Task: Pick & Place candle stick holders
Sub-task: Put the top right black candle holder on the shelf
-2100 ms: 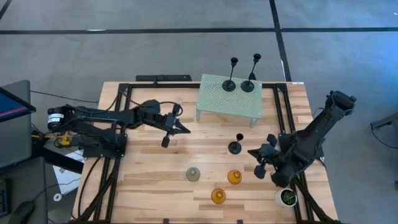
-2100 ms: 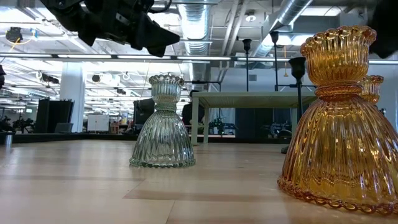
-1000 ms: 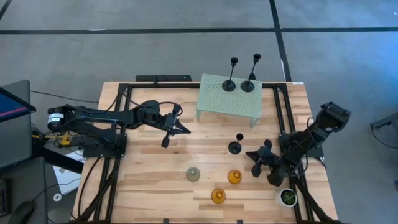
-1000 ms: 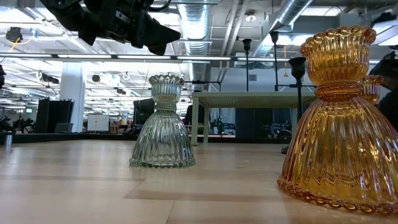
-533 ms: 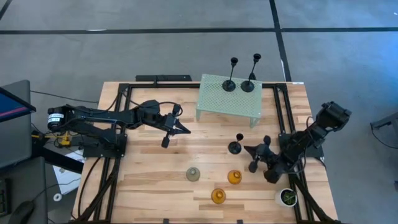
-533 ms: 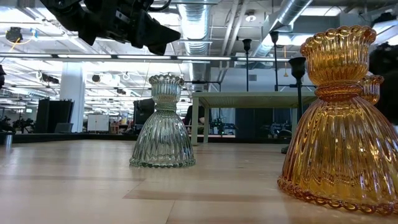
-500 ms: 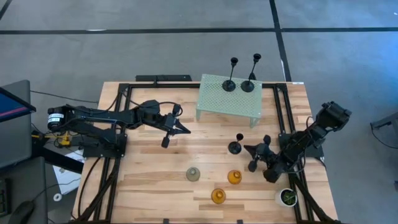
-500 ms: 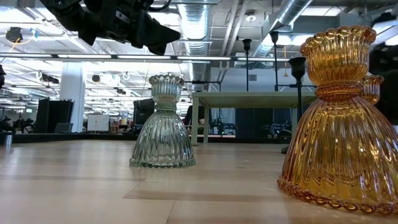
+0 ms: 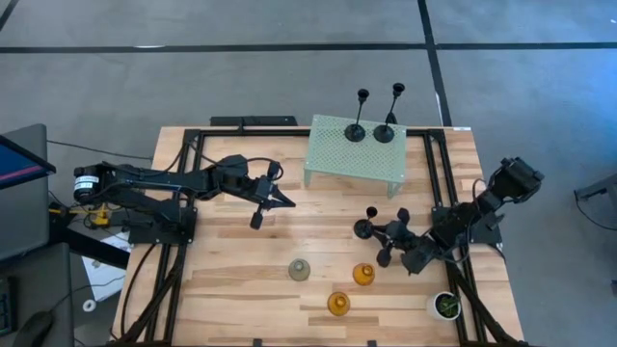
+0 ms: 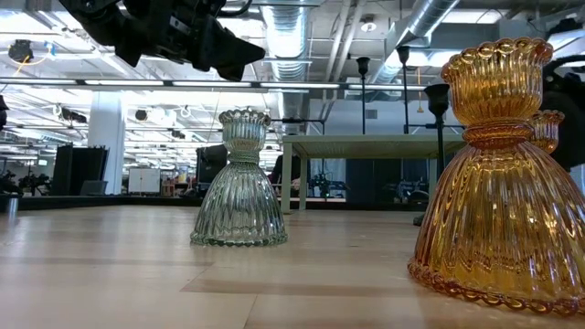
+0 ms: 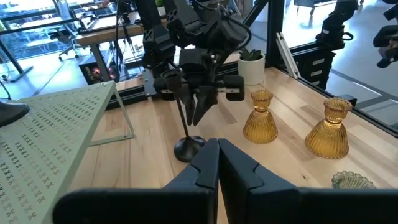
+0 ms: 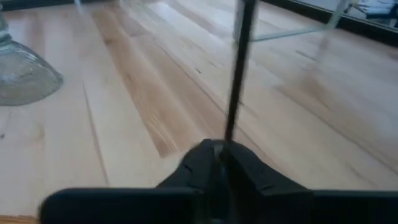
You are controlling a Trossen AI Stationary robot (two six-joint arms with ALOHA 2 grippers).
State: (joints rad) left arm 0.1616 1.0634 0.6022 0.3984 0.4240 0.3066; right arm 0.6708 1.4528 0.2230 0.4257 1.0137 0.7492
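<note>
Both arms (image 9: pixel 164 179) are matte black, built of jointed tubular links with blocky wrists, thin black cables looping alongside, and tapered, wedge-shaped jaws.

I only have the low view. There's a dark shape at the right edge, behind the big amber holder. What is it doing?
Observer: That is the right gripper, at the stem of a black holder that stands on the table.
Operator: Where are the other black ones?
Observer: Two black holders stand on the green perforated stand.
Operator: And the left arm?
Observer: The left gripper is shut and empty, above the table's left middle.
</note>
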